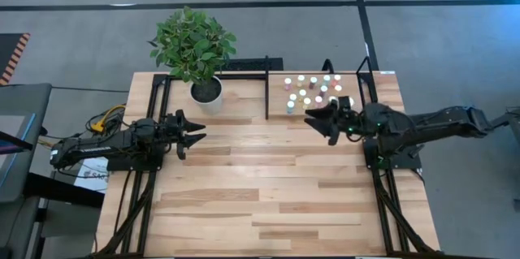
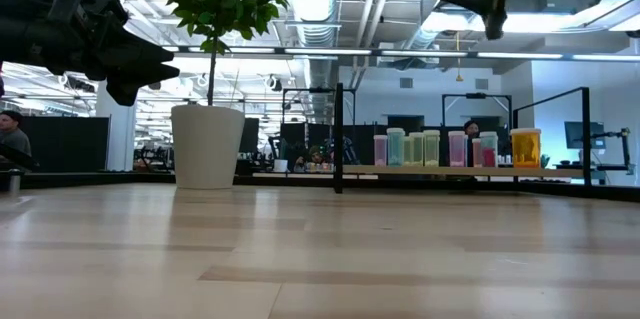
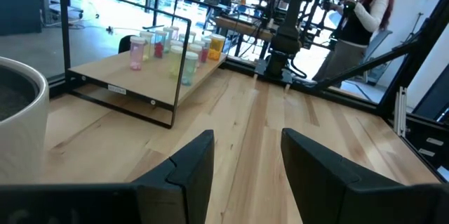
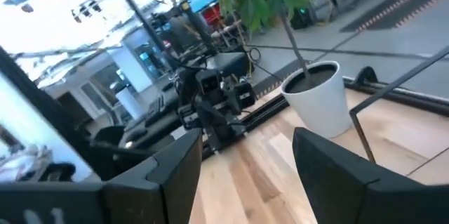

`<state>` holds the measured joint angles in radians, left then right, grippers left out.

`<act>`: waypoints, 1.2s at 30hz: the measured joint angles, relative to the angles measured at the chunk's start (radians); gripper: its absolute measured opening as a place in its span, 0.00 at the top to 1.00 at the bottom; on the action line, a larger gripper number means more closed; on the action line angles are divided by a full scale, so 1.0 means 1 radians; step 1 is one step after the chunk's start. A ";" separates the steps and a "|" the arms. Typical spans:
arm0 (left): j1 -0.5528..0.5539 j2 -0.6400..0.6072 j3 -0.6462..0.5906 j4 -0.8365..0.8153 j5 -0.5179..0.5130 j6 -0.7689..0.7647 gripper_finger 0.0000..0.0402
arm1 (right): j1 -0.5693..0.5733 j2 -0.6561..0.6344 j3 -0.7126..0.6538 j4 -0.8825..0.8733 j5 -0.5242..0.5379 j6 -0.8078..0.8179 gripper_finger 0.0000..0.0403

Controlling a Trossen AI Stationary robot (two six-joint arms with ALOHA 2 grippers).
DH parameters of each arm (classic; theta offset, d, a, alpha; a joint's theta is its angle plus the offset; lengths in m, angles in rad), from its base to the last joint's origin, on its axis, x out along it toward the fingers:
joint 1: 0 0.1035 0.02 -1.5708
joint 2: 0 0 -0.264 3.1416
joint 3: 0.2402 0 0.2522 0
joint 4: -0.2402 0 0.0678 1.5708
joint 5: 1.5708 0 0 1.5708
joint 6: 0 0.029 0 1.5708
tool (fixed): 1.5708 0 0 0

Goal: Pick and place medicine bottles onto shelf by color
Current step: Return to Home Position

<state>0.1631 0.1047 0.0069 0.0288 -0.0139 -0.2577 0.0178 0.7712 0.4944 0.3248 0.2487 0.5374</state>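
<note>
Right claw (image 1: 318,123) spread, empty, hangs high by the front edge of the shelf (image 1: 276,101) at the far right corner of the table (image 1: 268,194), where the medicine bottles (image 1: 313,90) cluster. Risk: dipping while pulling back could topple the nearest bottles. Left claw (image 1: 197,131) spread, empty, near the table's left edge.

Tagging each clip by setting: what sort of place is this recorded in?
Probably an open-plan robotics lab or workshop: exposed ducts under the ceiling, grey floor around the plank table, and a person standing among other equipment.
</note>
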 joint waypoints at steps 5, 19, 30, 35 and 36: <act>0.000 0.000 0.000 0.000 0.000 0.000 0.62 | -0.045 -0.104 -0.085 0.009 -0.073 -0.077 0.39; 0.000 0.000 0.000 0.000 0.000 0.000 0.62 | -0.231 -0.332 -0.240 -0.008 -0.199 -0.153 0.39; 0.000 0.000 0.000 0.000 0.000 0.000 0.62 | -0.326 -0.555 -0.366 -0.038 -0.202 -0.153 0.39; 0.000 0.000 0.000 0.000 0.000 0.000 0.62 | -0.371 -0.622 -0.397 -0.058 -0.202 -0.153 0.39; 0.000 0.000 0.000 0.000 0.000 0.000 0.62 | -0.378 -0.632 -0.405 -0.060 -0.202 -0.153 0.39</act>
<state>0.1633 0.1051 0.0071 0.0287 -0.0139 -0.2578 -0.3599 0.1388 0.0895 0.2646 0.0471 0.3840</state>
